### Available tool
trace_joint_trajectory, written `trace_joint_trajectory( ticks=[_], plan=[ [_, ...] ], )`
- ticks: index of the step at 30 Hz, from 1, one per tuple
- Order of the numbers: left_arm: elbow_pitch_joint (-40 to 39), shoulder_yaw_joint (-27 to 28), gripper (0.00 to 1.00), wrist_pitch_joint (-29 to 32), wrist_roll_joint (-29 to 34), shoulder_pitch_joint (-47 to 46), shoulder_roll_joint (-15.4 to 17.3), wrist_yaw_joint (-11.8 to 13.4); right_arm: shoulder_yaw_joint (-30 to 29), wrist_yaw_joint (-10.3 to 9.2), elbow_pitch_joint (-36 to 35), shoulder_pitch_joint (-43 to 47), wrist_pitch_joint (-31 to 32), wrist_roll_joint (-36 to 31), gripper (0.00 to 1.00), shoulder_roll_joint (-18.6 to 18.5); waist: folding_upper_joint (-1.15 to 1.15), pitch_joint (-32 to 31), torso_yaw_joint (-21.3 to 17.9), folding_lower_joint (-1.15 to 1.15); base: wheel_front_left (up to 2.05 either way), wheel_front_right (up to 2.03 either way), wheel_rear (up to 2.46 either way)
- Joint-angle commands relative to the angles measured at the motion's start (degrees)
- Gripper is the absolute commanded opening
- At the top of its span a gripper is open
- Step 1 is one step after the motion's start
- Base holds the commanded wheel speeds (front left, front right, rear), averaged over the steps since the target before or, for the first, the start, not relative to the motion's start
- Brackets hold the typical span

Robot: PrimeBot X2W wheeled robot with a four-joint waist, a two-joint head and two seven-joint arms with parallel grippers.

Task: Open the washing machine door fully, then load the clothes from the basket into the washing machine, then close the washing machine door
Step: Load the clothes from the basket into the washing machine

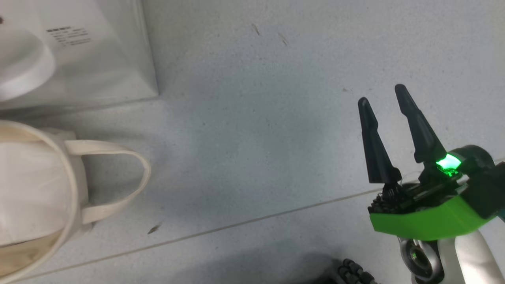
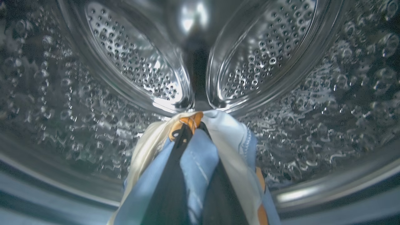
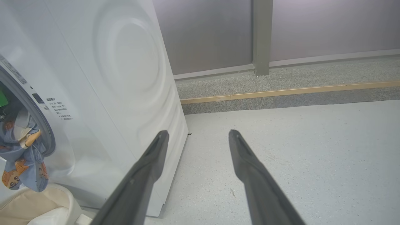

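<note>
**Loading the clothes**

Putting the clothes (image 2: 200,162) into the washer (image 3: 125,78) right now. Pinched tight in the left pincer (image 2: 196,128): blue cloth with orange figures and some cream, bunched round both fingers. Held up inside the shiny drum (image 2: 131,62) with its many little holes, not lying down in it yet. From the other side, seen hanging at the round mouth of the washer, just above the basket (image 1: 71,185).

Sitting on the floor (image 1: 252,157) right by the washer, that basket, with one loop handle sticking out. Showing just a white pad in the part on view.

Off to the right, the right pincer (image 1: 382,94), spread wide and holding nothing, above bare floor and well apart from the basket.

Door step most likely done, going by the arm reaching into the drum. Loading step in hand, close to its end.

Next up: open the left pincer so the clothes drop in the drum. Push them in deep first, so nothing hangs over the edge. Then pull out slowly, with no cloth caught on a finger. After that, check the basket for more, then shut the door.
</note>
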Motion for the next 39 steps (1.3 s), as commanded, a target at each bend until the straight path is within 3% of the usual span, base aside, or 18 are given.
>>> trace_joint_trajectory(
  ticks=[1,6,11,17,18,19,20,24,30,39],
  plan=[
    [-0.1,1.45,0.0,-1.17,0.02,-3.19,4.6,0.09,1.38,0.06,-2.21,-0.62,-0.71,-0.53,1.0,0.57,0.0,1.21,-0.43,-0.01,0.0,0.0,0.0],
    [0.33,-2.95,0.0,-7.34,2.5,-10.81,4.8,0.09,1.9,0.06,-1.87,-0.93,-1.42,-1.08,1.0,1.2,0.0,3.04,-0.79,-0.01,0.0,0.0,0.0],
    [0.56,-4.67,0.0,-9.55,3.48,-14.63,4.21,0.09,2.21,0.06,-1.41,-1.15,-1.76,-1.33,1.0,1.49,0.0,3.4,-1.0,-0.01,0.0,0.0,0.0],
    [0.34,1.33,0.0,-9.75,4.91,-15.4,4.0,0.09,2.46,0.06,-1.09,-1.45,-2.11,-1.39,1.0,1.71,0.0,4.07,-1.28,-0.01,0.0,0.0,0.0],
    [0.43,1.92,0.11,-9.75,4.96,-14.63,3.77,0.09,2.4,0.06,-1.01,-1.44,-2.13,-1.41,1.0,1.74,0.0,4.12,-1.2,-0.01,0.0,0.0,0.0],
    [0.72,2.46,0.67,-9.76,4.78,-13.8,3.48,0.09,2.37,0.06,-0.93,-1.45,-2.14,-1.44,1.0,1.76,0.0,4.11,-1.11,-0.01,0.0,0.0,0.0],
    [1.0,2.89,1.0,-9.76,4.62,-13.07,3.2,0.09,2.35,0.06,-0.86,-1.45,-2.14,-1.48,1.0,1.77,0.0,4.07,-1.0,-0.01,0.0,0.0,0.0],
    [2.2,3.1,1.0,-9.76,4.57,-11.02,2.4,0.09,2.26,0.06,-0.65,-1.58,-2.05,-1.52,1.0,1.76,0.0,3.76,-0.59,-0.01,0.0,0.0,0.0],
    [3.77,-1.22,1.0,-9.77,2.28,-7.6,0.57,0.09,2.0,0.06,-0.25,-1.67,-1.38,-1.48,1.0,1.19,0.0,1.7,0.69,-0.01,0.0,0.0,0.0],
    [-2.57,-5.18,1.0,-9.77,-4.84,1.34,1.44,0.09,1.99,0.06,0.47,-1.74,-0.15,-0.93,1.0,0.19,0.0,-3.25,2.9,-0.01,0.0,0.0,0.0]
  ],
)
